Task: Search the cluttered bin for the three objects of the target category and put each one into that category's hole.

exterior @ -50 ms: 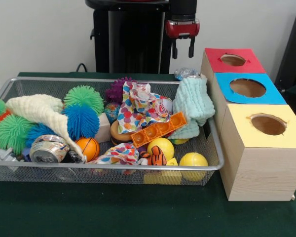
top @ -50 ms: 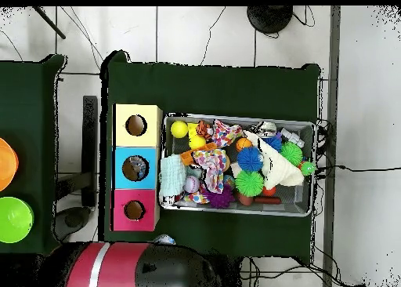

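My gripper point(exterior @ -50 ms: 182, 49) hangs open and empty behind the wire bin point(exterior @ -50 ms: 113, 167), left of the red box point(exterior @ -50 ms: 209, 61). Three wooden boxes stand in a row right of the bin, with a red-rimmed hole point(exterior @ -50 ms: 233, 60), a blue-rimmed hole point(exterior @ -50 ms: 247, 88) and a yellow-rimmed hole point(exterior @ -50 ms: 268, 124). In the bin lie two yellow balls point(exterior @ -50 ms: 161, 146) point(exterior @ -50 ms: 193, 160), an orange ball point(exterior @ -50 ms: 89, 148), a baseball point(exterior @ -50 ms: 166, 104), spiky balls in green point(exterior @ -50 ms: 84, 96), blue point(exterior @ -50 ms: 82, 121) and purple point(exterior @ -50 ms: 117, 89), a cream cloth point(exterior @ -50 ms: 39, 111), a mint cloth point(exterior @ -50 ms: 193, 101) and a dotted cloth point(exterior @ -50 ms: 138, 106).
An orange tray point(exterior @ -50 ms: 158, 129), a can point(exterior @ -50 ms: 49, 148) and a tiger toy point(exterior @ -50 ms: 157, 158) also lie in the bin. A crumpled silvery thing point(exterior @ -50 ms: 186, 73) sits behind it. From overhead, the bin point(top @ -50 ms: 243, 118) lies right of the boxes point(top @ -50 ms: 135, 125), with the arm point(top @ -50 ms: 141, 267) below.
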